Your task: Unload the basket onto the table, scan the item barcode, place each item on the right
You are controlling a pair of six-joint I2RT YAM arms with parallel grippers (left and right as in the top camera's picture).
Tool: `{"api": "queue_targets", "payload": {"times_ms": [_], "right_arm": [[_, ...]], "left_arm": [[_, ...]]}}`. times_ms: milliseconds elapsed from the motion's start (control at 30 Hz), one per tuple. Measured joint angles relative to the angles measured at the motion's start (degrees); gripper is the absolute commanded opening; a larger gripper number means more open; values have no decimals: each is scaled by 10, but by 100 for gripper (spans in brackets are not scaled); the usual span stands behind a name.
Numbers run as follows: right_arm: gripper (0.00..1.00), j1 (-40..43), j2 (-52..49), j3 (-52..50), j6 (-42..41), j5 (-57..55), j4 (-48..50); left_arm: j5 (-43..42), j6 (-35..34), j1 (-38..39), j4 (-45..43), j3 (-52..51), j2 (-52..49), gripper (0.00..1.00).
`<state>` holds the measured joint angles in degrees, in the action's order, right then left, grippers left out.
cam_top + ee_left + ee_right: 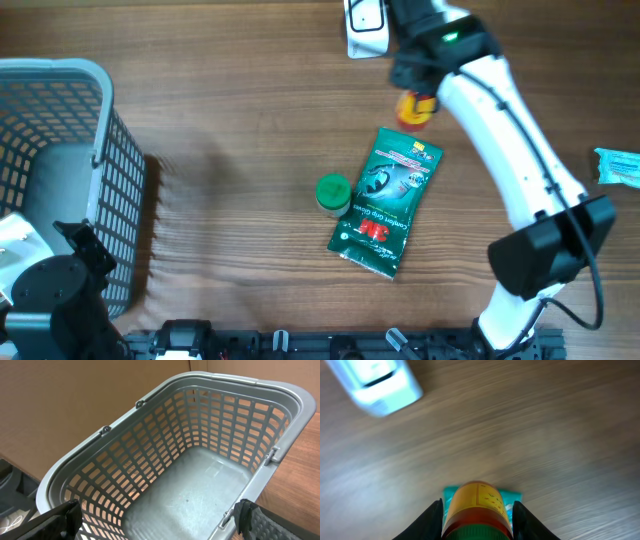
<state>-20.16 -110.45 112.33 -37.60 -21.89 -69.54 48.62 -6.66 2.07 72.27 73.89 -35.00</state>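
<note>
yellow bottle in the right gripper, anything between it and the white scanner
Nothing visible. The right gripper holds the yellow bottle, and only table surface shows between it and the white scanner ahead to the left.

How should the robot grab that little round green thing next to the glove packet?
Probably from straight above, pinching the round green cap across its sides. It seems to stand upright, cap facing up. The glove packet lies close against one side, so pinch on the two free sides.
</note>
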Motion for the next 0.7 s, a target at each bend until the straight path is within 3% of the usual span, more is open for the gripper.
{"api": "queue_targets", "payload": {"times_ms": [100,267,333,367,400,433,533,567,700], "right_arm": [[48,76,0,-1,37,-9,28],[54,141,0,-17,231,96,76],[68,159,-2,-25,288,160,79],[78,165,-4,-26,308,181,80],[94,170,-7,-26,319,193,83],[99,173,-11,-27,330,203,91],[100,173,-14,-28,235,183,111],[99,175,-16,-28,137,157,96],[100,208,-51,-28,-80,128,83]], "left_arm": [[0,0,0,0,0,0,100],[0,0,0,0,0,0,100],[0,0,0,0,0,0,100],[0,0,0,0,0,0,100],[0,0,0,0,0,0,100],[0,0,0,0,0,0,100],[0,0,0,0,0,0,100],[0,0,0,0,0,0,100],[0,0,0,0,0,0,100]]}}
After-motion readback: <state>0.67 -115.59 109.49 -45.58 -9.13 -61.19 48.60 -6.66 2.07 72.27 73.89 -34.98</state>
